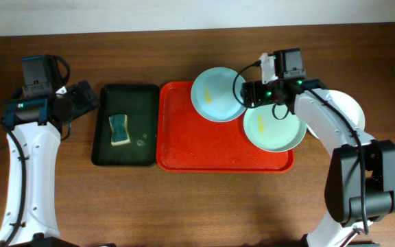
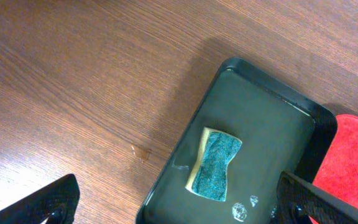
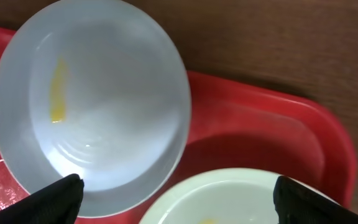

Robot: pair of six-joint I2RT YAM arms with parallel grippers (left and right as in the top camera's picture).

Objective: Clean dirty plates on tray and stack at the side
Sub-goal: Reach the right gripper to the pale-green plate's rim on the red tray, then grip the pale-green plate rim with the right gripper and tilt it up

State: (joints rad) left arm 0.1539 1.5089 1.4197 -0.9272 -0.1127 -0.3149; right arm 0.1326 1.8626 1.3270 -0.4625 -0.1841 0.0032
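The red tray (image 1: 204, 147) lies mid-table. On it, a pale blue plate (image 1: 217, 94) with a yellow smear sits at the back, and a pale mint green plate (image 1: 273, 130) sits at the right end. A white plate (image 1: 352, 110) lies on the table right of the tray, partly under my right arm. My right gripper (image 1: 251, 92) is open and empty above the gap between the blue plate (image 3: 92, 99) and the green plate (image 3: 241, 199). In the right wrist view the right gripper (image 3: 179, 202) holds nothing. My left gripper (image 1: 90, 98) is open and empty at the dark tray's back left corner.
A dark green-black tray (image 1: 123, 92) with a few wet spots lies left of the red tray, with a green and yellow sponge (image 1: 118, 129) in it. The left wrist view shows the sponge (image 2: 215, 165), the dark tray's rim (image 2: 229, 65) and my left gripper (image 2: 179, 205).
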